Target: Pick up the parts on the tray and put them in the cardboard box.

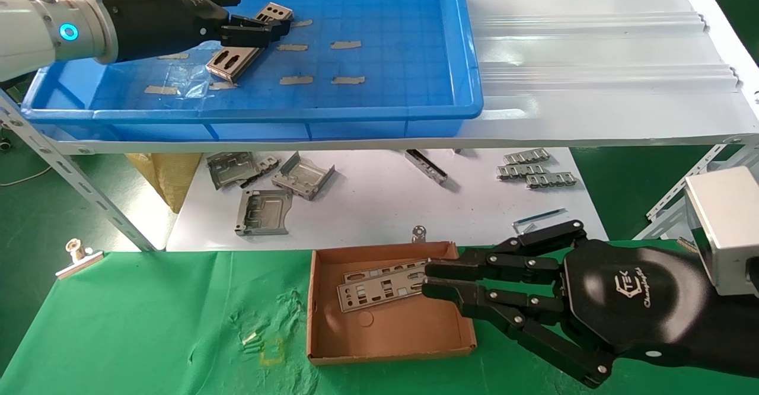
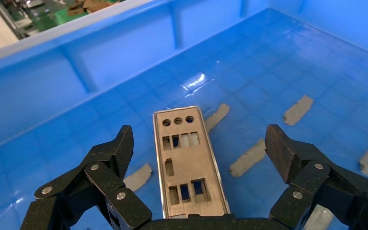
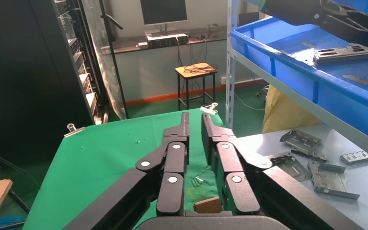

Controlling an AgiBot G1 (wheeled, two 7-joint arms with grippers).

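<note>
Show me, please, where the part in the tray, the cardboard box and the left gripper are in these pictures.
part in the tray [image 2: 188,165]: left wrist view, middle of the plate's face.
cardboard box [image 1: 391,333]: head view, bare floor.
left gripper [image 2: 199,148]: left wrist view, midway between its open fingertips.

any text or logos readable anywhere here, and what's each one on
"TEK", with a hexagon logo beside it: white print on the black housing of the right gripper, which hovers by the cardboard box.
A cursive line under it, perhaps "Changingtek": too small to read surely.
No text shows on the left gripper, the parts or the tray.
</note>
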